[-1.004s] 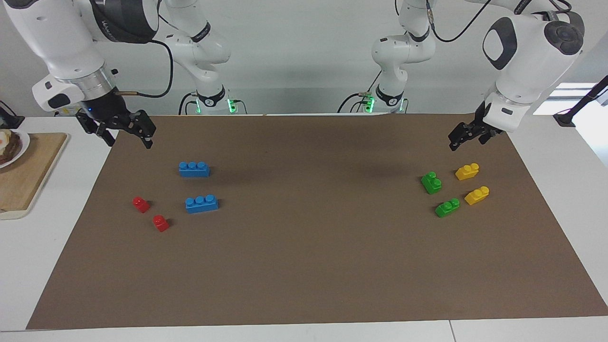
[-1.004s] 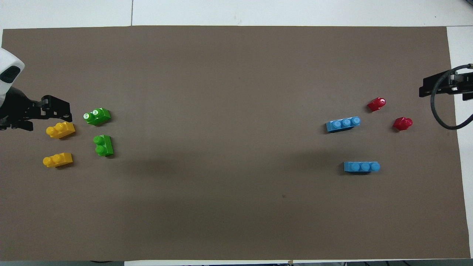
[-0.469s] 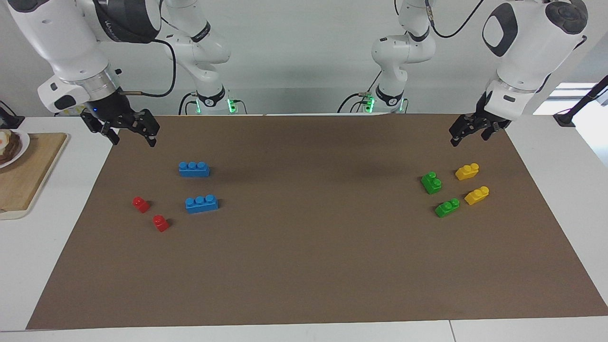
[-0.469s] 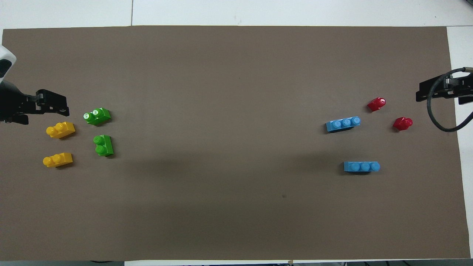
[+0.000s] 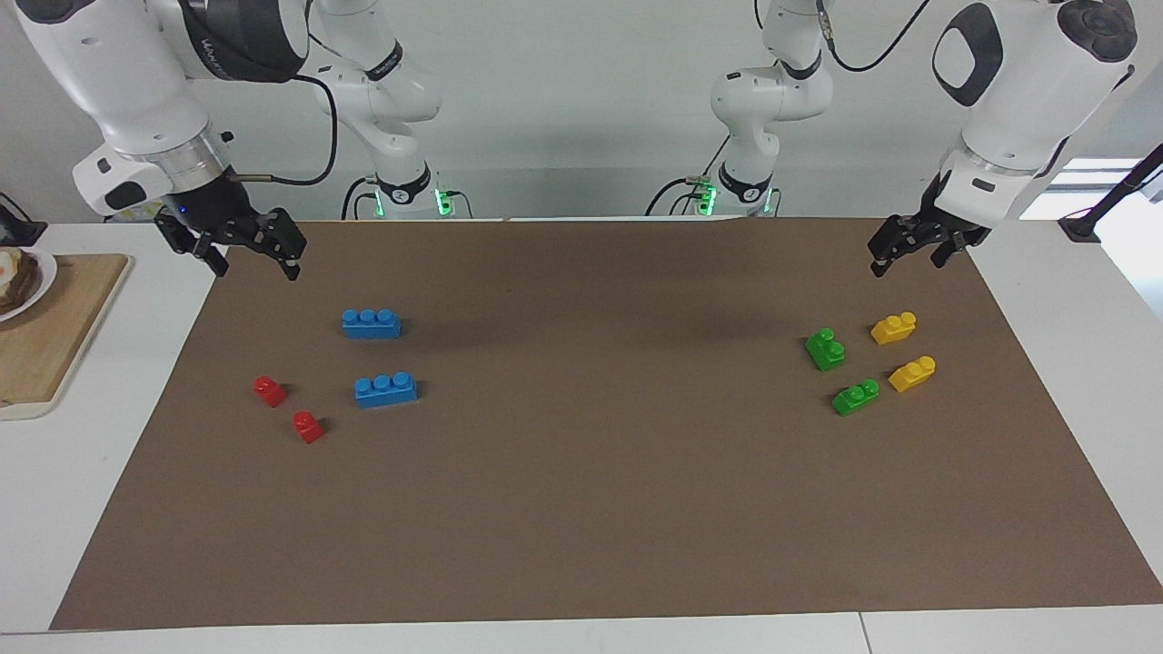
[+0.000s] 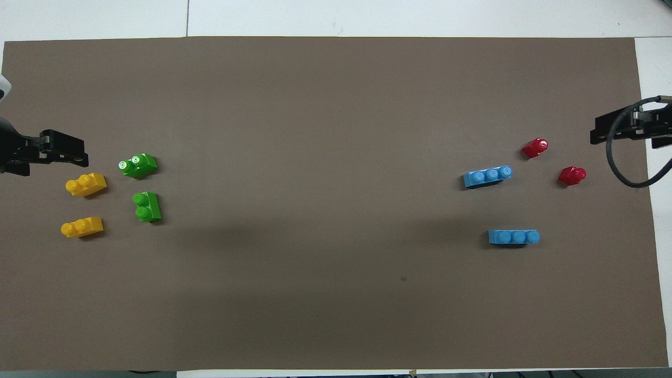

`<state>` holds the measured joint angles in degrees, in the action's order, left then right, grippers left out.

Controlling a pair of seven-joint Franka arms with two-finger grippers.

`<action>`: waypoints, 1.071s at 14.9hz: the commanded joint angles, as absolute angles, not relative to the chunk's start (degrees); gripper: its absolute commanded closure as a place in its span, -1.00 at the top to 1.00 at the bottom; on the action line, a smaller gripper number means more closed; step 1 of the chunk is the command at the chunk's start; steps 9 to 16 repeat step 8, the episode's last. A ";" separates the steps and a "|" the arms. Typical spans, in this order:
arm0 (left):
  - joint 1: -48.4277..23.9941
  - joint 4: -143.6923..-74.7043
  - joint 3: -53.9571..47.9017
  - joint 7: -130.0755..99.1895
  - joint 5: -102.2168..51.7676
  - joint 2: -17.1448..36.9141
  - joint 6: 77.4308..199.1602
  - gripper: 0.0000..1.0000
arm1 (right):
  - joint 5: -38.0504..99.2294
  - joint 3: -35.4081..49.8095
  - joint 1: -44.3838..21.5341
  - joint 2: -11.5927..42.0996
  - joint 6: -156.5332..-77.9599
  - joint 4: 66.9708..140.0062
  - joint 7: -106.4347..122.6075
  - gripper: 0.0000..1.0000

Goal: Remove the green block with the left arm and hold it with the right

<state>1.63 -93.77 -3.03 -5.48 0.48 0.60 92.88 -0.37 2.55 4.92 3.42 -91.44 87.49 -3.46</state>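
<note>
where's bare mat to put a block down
The middle of the brown mat is bare, between the green block and the blue bricks. Crowded spots: green and yellow bricks at the left arm's end, blue and red bricks at the right arm's.

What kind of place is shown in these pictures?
Probably a robotics lab: two white robot arms with a left gripper and right gripper over a brown paper mat, with coloured plastic toy bricks laid out.

The overhead view's edges cut off both arms, leaving only each claw's tip; a plate (image 5: 20, 282) is cropped in the facing view.
</note>
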 commanded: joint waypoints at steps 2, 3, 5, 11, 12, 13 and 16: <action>1.58 -92.37 -3.25 -4.31 1.14 0.79 92.19 1.00 | -1.76 3.08 5.36 2.99 -90.53 87.36 -2.20 1.00; 1.58 -92.46 -3.25 -4.22 1.06 0.79 92.28 1.00 | -1.76 3.08 5.36 2.99 -90.53 87.36 -2.20 1.00; 1.67 -92.55 -3.25 -4.22 1.05 0.70 92.29 1.00 | -1.67 3.16 5.45 2.99 -90.53 87.36 -2.11 1.00; 1.50 -92.55 -3.25 -4.31 1.05 0.70 92.29 1.00 | -1.14 3.08 5.54 2.99 -90.44 87.28 -2.20 1.00; 1.50 -92.55 -3.25 -4.31 1.05 0.70 92.29 1.00 | -1.14 3.08 5.54 2.99 -90.44 87.28 -2.20 1.00; 1.50 -92.55 -3.25 -4.31 1.05 0.70 92.29 1.00 | -1.14 3.08 5.54 2.99 -90.44 87.28 -2.20 1.00; 1.50 -92.55 -3.25 -4.31 1.05 0.70 92.29 1.00 | -1.14 3.08 5.54 2.99 -90.44 87.28 -2.20 1.00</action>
